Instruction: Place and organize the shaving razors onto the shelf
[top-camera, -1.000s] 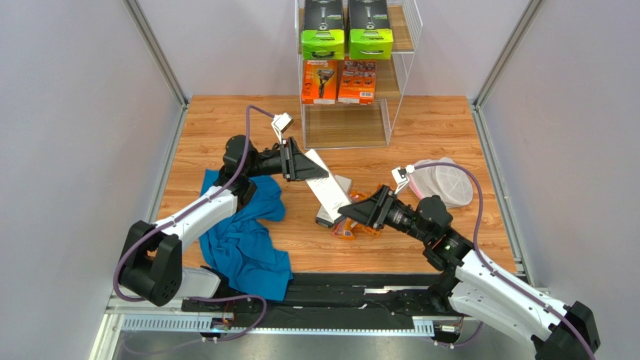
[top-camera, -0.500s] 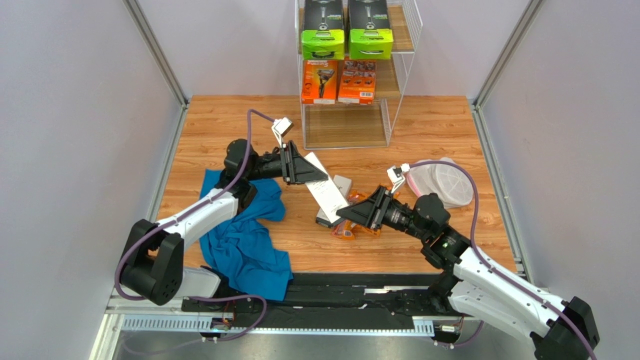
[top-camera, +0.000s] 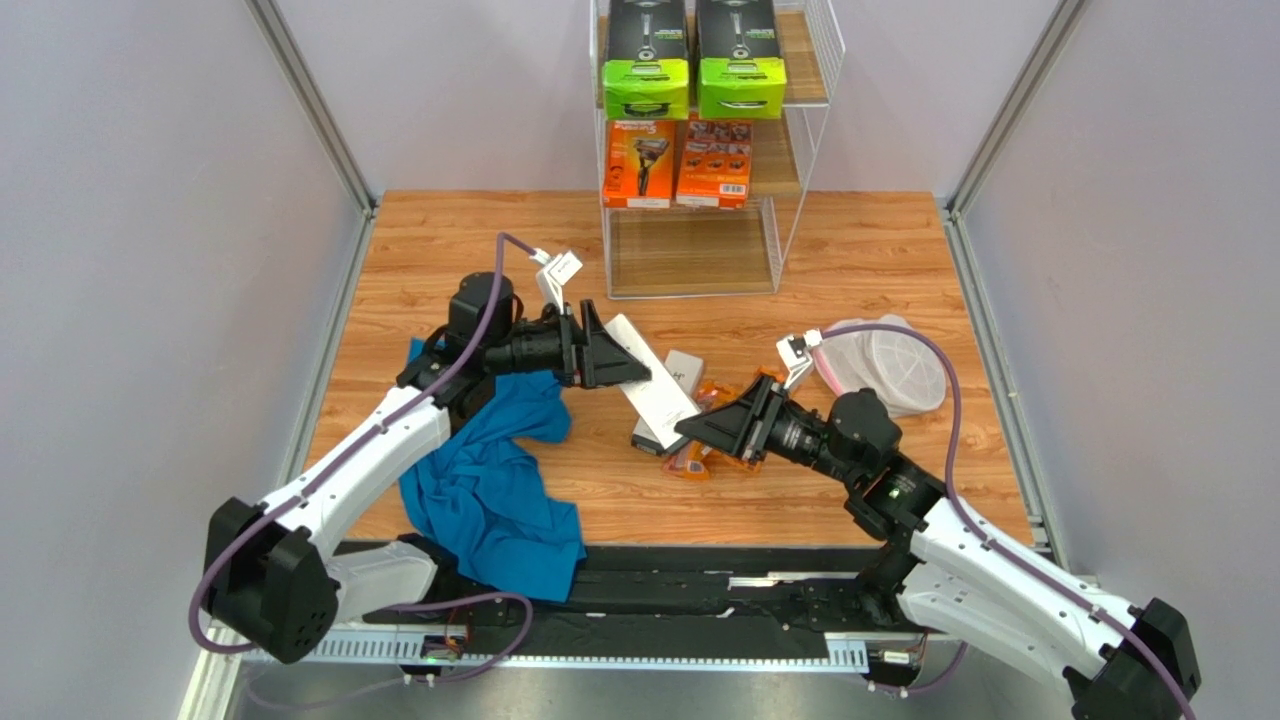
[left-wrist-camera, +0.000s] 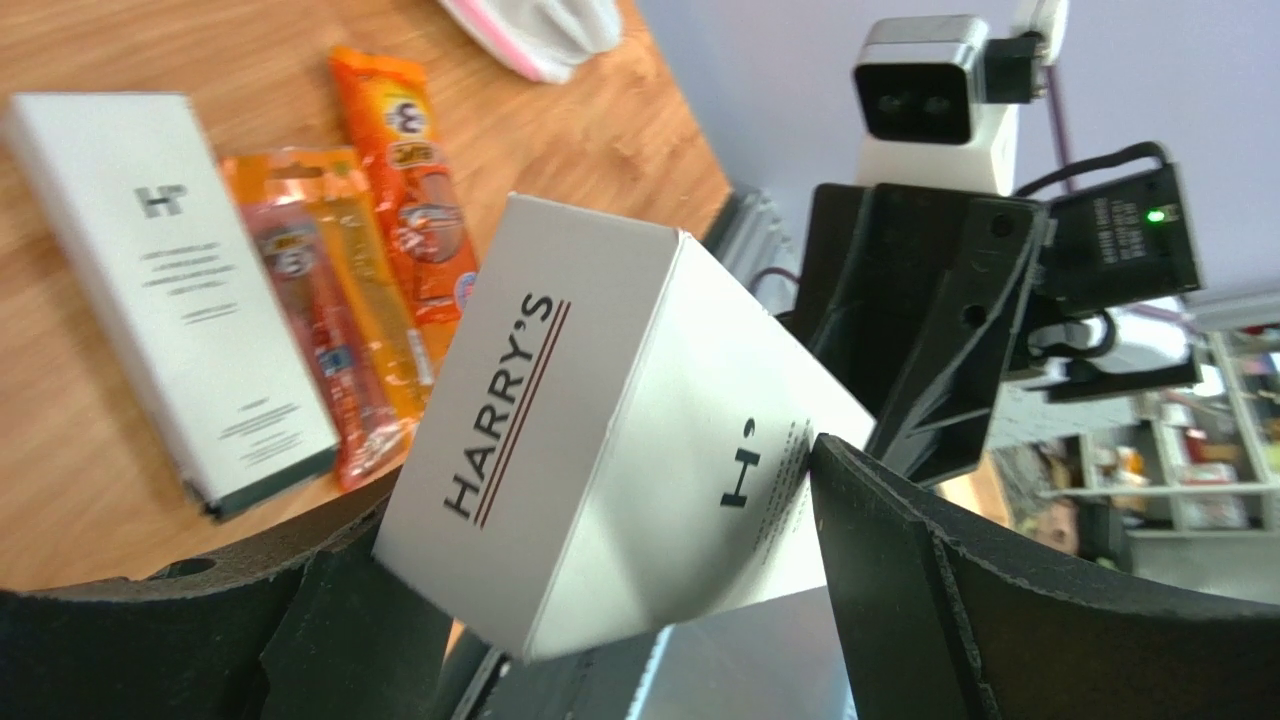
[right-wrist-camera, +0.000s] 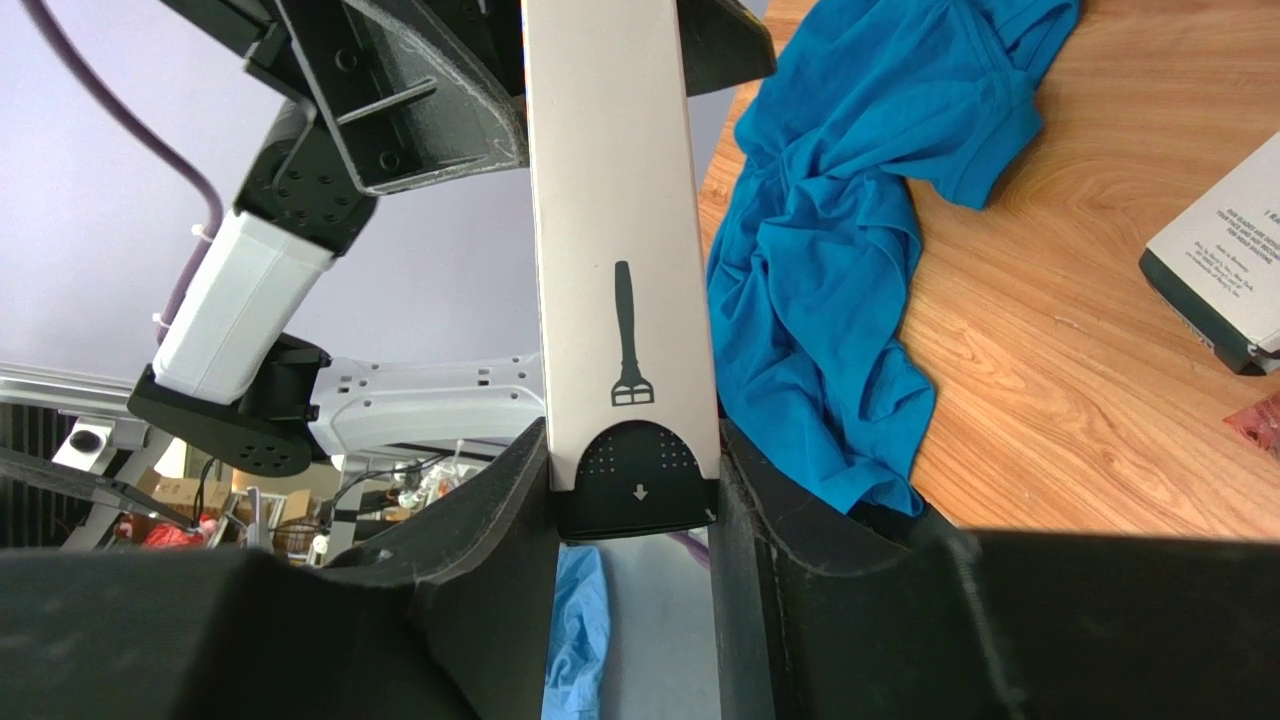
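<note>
White box (top-camera: 657, 383): in the air over the middle of the table (top-camera: 451, 240).
Right fingers (right-wrist-camera: 496, 555): clamped on its dark end.
Left fingers (left-wrist-camera: 932, 600): wide around its other end.

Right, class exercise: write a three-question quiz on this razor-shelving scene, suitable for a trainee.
1. True or false: the bottom tier of the shelf holds razor packs.
2. What does the right gripper clamp? A) blue cloth B) slim white box C) orange pack
3. How many black boxes with lime-green ends stand on the top tier?
Key: 1 false; 2 B; 3 two.
</note>
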